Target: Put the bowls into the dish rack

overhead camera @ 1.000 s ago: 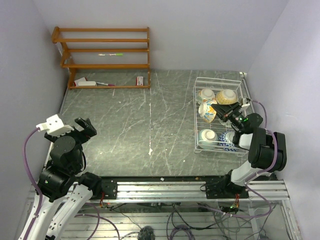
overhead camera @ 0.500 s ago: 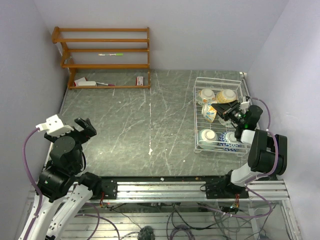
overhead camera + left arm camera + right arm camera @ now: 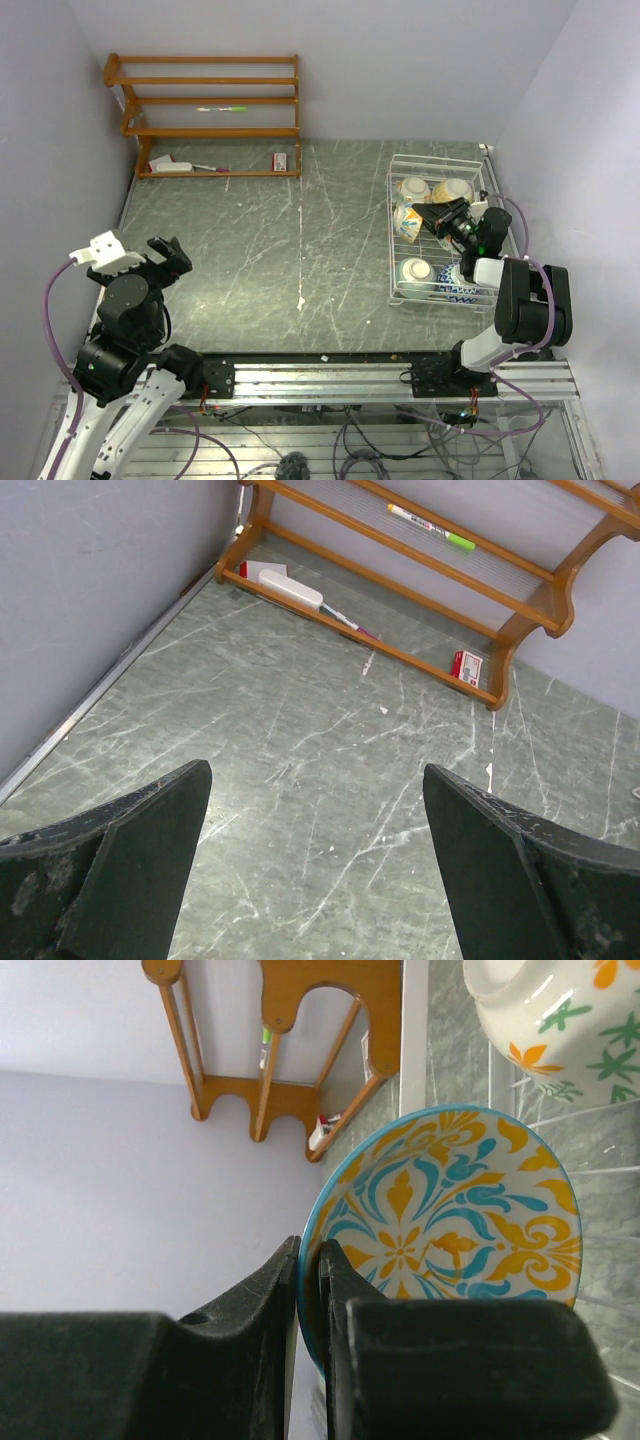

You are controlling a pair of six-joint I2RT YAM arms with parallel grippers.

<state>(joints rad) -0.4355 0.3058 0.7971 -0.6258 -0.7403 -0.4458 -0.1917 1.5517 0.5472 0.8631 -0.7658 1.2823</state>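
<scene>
Looking down from the top external view, a rectangular white wire dish rack (image 3: 440, 160) sits on the dark green marbled table (image 3: 270, 250) at the right. The right fingers (image 3: 438, 214) reach into it, clamped on a round bowl painted yellow and teal (image 3: 408, 222) that stands on edge. Beyond the fingers lie two cream-bottomed bowls (image 3: 413, 188) and (image 3: 452, 190). Nearer than the fingers sit a pale bowl (image 3: 416, 270) and a blue-patterned bowl (image 3: 462, 288). The left fingers (image 3: 172, 255) hang spread apart and empty, well apart from the rack. An orange wooden shelf unit (image 3: 210, 100) stands at the back wall.

From the left wrist, the two black fingers (image 3: 140, 850) are wide apart with nothing between them, only bare table. Ahead of them is the wooden shelf, carrying a green-capped marker (image 3: 430, 525).

From the right wrist, the fingers (image 3: 300, 1260) pinch the painted bowl's rim (image 3: 450, 1230), one inside and one outside. Past them, a cream bowl with orange and green leaves (image 3: 560, 1020) rests on the rack wires.
</scene>
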